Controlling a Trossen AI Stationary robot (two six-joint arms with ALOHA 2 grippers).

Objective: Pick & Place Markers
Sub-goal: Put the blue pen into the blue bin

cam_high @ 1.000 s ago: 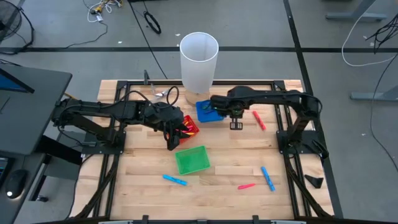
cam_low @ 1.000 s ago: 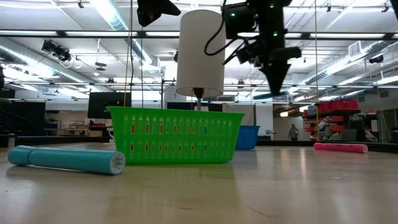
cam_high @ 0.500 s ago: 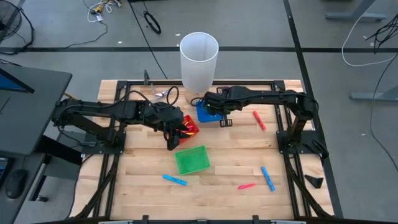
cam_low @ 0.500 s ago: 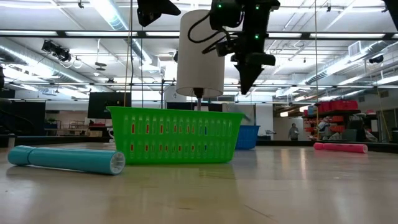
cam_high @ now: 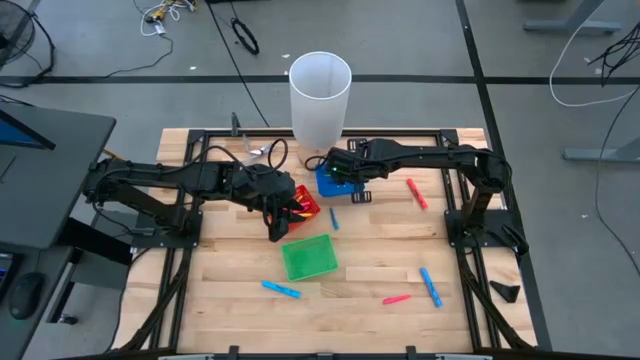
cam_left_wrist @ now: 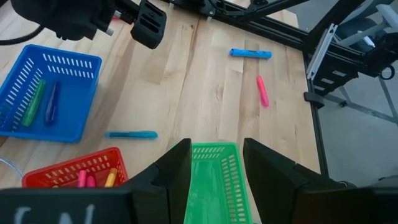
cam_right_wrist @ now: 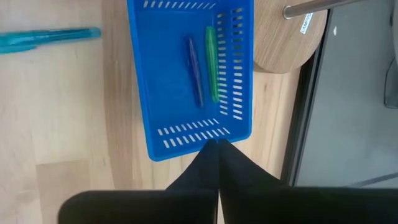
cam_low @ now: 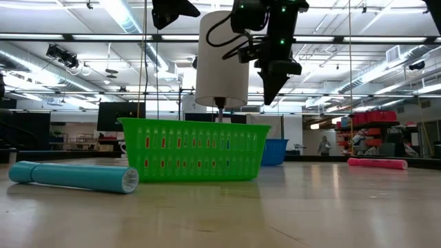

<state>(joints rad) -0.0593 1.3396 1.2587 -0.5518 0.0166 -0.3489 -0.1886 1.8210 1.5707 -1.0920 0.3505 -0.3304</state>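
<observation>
The table (cam_high: 400,250) was a pale wooden plank top framed by black rails, set on a grey floor strewn with cables. A tall white cylinder (cam_high: 320,95) stood at the middle of its far edge. The low view looked level across the wood into a large hall with strip lights overhead and shelving far behind.

Three mesh baskets sat near the table's centre: the blue basket (cam_right_wrist: 189,74) toward the far edge, holding a green marker (cam_right_wrist: 212,62) and a dark blue marker (cam_right_wrist: 195,71) side by side; the red basket (cam_left_wrist: 71,174) beside it, with pink and yellow markers inside; the green basket (cam_high: 308,257) nearer the front.

Loose markers lay on the wood: a light blue marker (cam_high: 333,218) between the blue and green baskets, a red marker (cam_high: 416,193) toward the right edge, and a blue one (cam_high: 281,289), a pink one (cam_high: 396,298) and another blue one (cam_high: 430,286) along the front.

The right gripper (cam_right_wrist: 217,149) hung over the blue basket's rim with its fingers pressed together, gripping nothing. The left gripper (cam_left_wrist: 214,165) hovered by the red basket, fingers parted and empty.
</observation>
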